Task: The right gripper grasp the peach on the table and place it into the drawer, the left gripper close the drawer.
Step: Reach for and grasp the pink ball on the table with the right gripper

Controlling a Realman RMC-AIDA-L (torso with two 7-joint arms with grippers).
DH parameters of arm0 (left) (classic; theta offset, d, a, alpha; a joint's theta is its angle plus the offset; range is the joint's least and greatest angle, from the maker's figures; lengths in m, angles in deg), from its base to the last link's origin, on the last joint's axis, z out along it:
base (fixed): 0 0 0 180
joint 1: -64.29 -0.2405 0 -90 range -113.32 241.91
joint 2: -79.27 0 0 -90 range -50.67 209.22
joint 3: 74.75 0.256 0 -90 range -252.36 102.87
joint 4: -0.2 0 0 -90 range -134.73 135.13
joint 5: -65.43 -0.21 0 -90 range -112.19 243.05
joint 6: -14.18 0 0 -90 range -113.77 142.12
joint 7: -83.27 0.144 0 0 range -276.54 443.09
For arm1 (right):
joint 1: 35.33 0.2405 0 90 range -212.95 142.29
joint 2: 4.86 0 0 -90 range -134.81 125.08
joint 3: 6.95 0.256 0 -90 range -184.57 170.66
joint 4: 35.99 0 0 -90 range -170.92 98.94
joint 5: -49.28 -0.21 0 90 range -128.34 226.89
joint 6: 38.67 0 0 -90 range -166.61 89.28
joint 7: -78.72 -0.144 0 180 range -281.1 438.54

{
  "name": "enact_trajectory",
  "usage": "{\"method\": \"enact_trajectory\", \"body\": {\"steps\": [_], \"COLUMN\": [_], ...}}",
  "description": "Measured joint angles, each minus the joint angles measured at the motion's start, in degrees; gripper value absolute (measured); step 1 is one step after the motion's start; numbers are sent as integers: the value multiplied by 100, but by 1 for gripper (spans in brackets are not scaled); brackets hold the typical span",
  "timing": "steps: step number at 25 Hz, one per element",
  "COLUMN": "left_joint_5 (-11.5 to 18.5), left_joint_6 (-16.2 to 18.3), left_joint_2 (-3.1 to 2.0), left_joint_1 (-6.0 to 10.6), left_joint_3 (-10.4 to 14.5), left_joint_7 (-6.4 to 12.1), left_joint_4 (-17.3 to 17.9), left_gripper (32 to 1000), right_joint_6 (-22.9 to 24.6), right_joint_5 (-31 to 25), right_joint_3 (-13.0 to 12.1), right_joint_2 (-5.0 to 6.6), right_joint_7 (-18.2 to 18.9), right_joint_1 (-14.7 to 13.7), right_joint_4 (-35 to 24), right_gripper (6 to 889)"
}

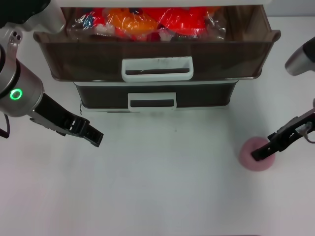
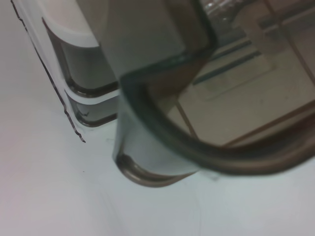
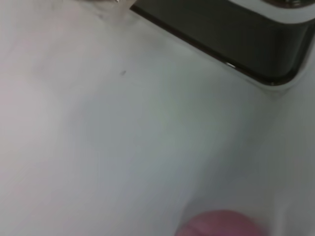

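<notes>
The right gripper (image 1: 262, 151), a slim black two-finger claw on a light grey arm, reaches in from the robot's right, and its tips lie over the near edge of the peach (image 1: 257, 154), a round, matte dusty-pink fruit resting on the plain white table (image 1: 167, 187). Whether those fingers are spread or closed on the fruit cannot be told, since from the head view they merge into one dark shape over the pink surface. In the right wrist view only the rounded pink top of the peach (image 3: 220, 224) shows at the picture's edge, with white table (image 3: 113, 137) beyond it and a dark corner of the drawer cabinet (image 3: 236, 39) farther off. The wide smoky-brown translucent plastic drawer (image 1: 88, 54) with its white rectangular loop handle (image 1: 157, 69) stands pulled out, well apart from the right fingertips, with glossy red and orange plastic-wrapped packets (image 1: 147, 20) lying inside. A second dark drawer with a smaller white handle (image 1: 152, 101) sits shut beneath it. The left gripper (image 1: 93, 136), a black claw on a thick silver-grey arm with a glowing green ring light (image 1: 16, 94), hangs over bare table near the cabinet's left corner, its fingertips close together and holding nothing. The left wrist view looks closely at the open drawer's rounded translucent brown corner (image 2: 162, 147).
</notes>
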Motion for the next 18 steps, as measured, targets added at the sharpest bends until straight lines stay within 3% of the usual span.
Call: {"method": "enact_trajectory", "body": {"steps": [18], "left_joint_5": [-4], "left_joint_6": [-1], "left_joint_2": [2], "left_joint_1": [17], "left_joint_3": [4], "left_joint_7": [-15], "left_joint_4": [4], "left_gripper": [876], "right_joint_6": [-134], "right_joint_5": [3], "right_joint_3": [-88], "right_joint_2": [-5], "right_joint_7": [68], "right_joint_1": [60], "right_joint_4": [181], "right_gripper": [733]}}
